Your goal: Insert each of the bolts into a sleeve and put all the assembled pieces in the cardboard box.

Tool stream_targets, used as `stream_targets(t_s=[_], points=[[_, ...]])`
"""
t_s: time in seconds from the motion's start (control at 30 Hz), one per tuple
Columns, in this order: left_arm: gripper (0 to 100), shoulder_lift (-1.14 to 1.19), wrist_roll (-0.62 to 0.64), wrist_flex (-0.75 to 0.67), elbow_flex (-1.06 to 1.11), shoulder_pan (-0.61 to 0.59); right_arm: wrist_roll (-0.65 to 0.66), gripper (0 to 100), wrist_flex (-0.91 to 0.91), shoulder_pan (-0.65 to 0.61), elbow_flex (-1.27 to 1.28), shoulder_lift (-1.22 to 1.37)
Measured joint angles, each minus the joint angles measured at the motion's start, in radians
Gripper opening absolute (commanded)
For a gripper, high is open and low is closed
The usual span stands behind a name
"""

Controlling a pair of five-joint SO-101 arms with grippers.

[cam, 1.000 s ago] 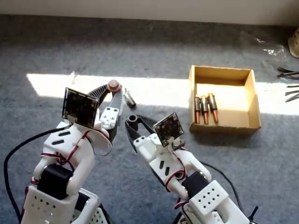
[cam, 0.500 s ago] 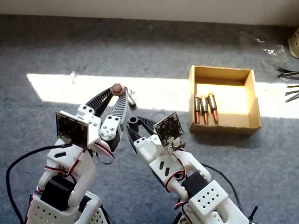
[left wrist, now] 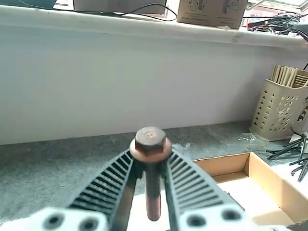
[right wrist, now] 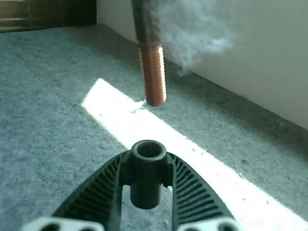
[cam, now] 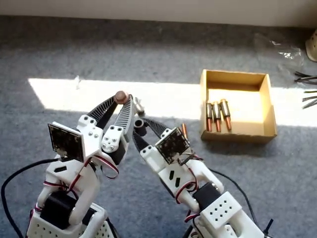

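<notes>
My left gripper (cam: 120, 99) is shut on a copper bolt (cam: 120, 96), head up, with its shaft hanging between the fingers (left wrist: 152, 192). My right gripper (cam: 139, 128) sits just beside and below it, shut on a dark sleeve (cam: 139, 124) held upright with its bore open upward (right wrist: 147, 150). In the right wrist view the bolt's threaded tip (right wrist: 152, 74) hangs above and beyond the sleeve, apart from it. The cardboard box (cam: 266, 106) lies to the right with three assembled pieces (cam: 218, 115) inside. A loose bolt (cam: 184, 130) and a loose sleeve (cam: 139, 106) lie on the carpet.
Grey carpet with a sunlit strip runs across the middle. Black ties (cam: 307, 77), a plastic bag (cam: 285, 49) and a beige basket (left wrist: 284, 108) sit at the far right. A white wall closes the back.
The left arm has drawn back and tilted, bringing the bolt nearer the right gripper. The right gripper turned slightly in place with the sleeve, uncovering a loose bolt on the carpet.
</notes>
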Motion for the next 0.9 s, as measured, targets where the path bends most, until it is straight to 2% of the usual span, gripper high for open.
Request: stream_targets(t_s=[0.33,0.57,0.9], points=[[0,0.002,0.005,0.055,0.0,0.006,0.098,0.4,0.0,0.0,0.0,0.0],[0,0.011,0.006,0.071,0.035,0.052,0.107,0.4,0.0,0.002,0.0,0.0],[0,0.014,0.008,0.071,0.066,0.054,0.107,0.4,0.0,0.002,0.0,0.0]])
